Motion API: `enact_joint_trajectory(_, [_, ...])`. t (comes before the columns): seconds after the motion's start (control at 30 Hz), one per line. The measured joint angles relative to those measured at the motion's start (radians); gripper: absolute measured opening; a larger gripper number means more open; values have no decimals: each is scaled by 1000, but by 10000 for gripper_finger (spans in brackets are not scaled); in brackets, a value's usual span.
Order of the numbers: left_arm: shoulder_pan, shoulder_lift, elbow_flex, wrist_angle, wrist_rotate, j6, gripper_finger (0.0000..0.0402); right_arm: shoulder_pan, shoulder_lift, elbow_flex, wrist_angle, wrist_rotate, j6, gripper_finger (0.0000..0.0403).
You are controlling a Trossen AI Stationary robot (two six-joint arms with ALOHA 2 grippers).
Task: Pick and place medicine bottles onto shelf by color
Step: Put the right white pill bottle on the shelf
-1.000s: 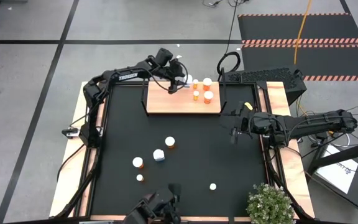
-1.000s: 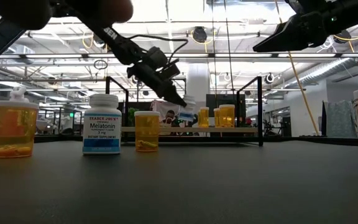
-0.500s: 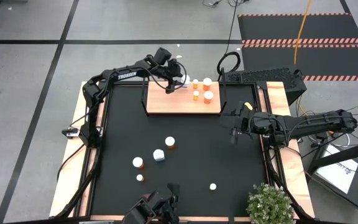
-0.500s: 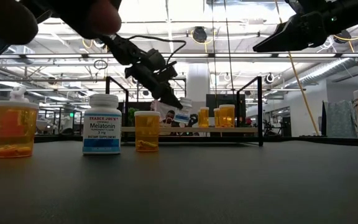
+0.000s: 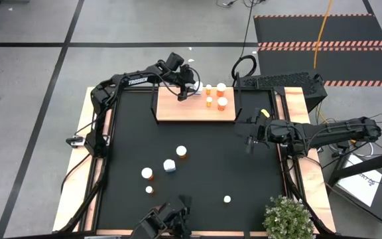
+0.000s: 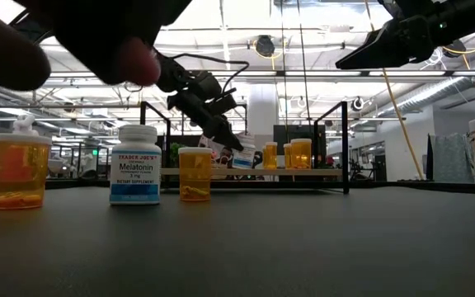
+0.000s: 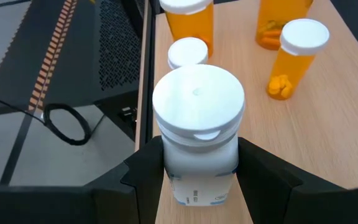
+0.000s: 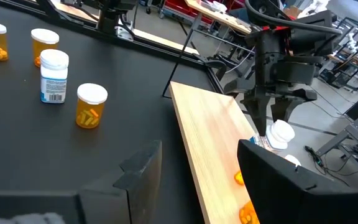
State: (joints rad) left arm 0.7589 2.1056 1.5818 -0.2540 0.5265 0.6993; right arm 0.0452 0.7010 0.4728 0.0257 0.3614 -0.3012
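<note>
Your left gripper (image 7: 197,177) clamps a white bottle (image 7: 197,124) low over the shelf (image 5: 178,109); releasing tilted could topple it, possibly into neighbouring orange bottles (image 7: 291,59). Your right gripper (image 5: 249,143) waits open.

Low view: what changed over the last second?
The left gripper, shut on the white-capped white medicine bottle, lowered it toward the light-wood shelf. The right gripper stayed open above the black table; the other bottles did not move.

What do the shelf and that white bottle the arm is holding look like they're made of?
The shelf: light wood, matte, with visible grain; its uprights look like black metal. The white bottle between the left gripper fingers: probably opaque plastic, smooth, slightly glossy, with a moulded cap and paper label.
</note>
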Motion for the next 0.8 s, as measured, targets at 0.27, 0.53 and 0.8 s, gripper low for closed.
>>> enact_joint_trajectory(0.27, [1, 0, 0, -14, -3, -1, 185, 0, 0, 0, 0, 0, 0, 205])
enact_joint_trajectory(0.53, [1, 3, 0, -36, -10, -2, 207, 0, 0, 0, 0, 0, 0, 205])
enact_joint_trajectory(0.8, [1, 3, 0, -34, -46, -2, 203, 0, 0, 0, 0, 0, 0, 205])
